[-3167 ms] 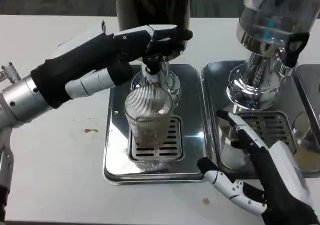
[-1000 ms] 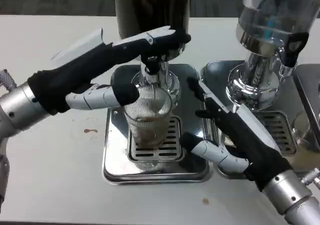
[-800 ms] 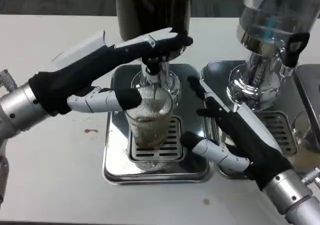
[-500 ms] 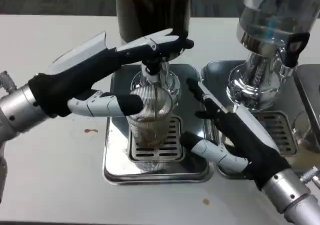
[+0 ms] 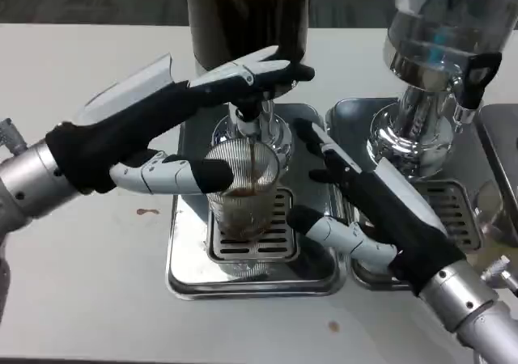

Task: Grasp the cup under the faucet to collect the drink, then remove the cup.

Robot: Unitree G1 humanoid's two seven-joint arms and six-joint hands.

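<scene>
Cup point(image 5: 243, 198) on the grate of a drip tray point(image 5: 188, 273), directly under the faucet point(image 5: 249, 115), dispenser point(image 5: 247, 12) rising behind toward the desk's point(image 5: 73, 299) far edge. Left hand point(image 5: 174, 121) left of the cup, upper fingers over the faucet, lower one touching the cup's side. Right hand point(image 5: 368, 210) just right of the cup. Second dispenser point(image 5: 441, 48) and second tray point(image 5: 441, 194) toward the right edge.

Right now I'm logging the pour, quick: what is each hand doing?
Left hand: pressing the faucet lever, thumb against the cup, holding nothing.
Right hand: open beside the cup, holding nothing.
</scene>
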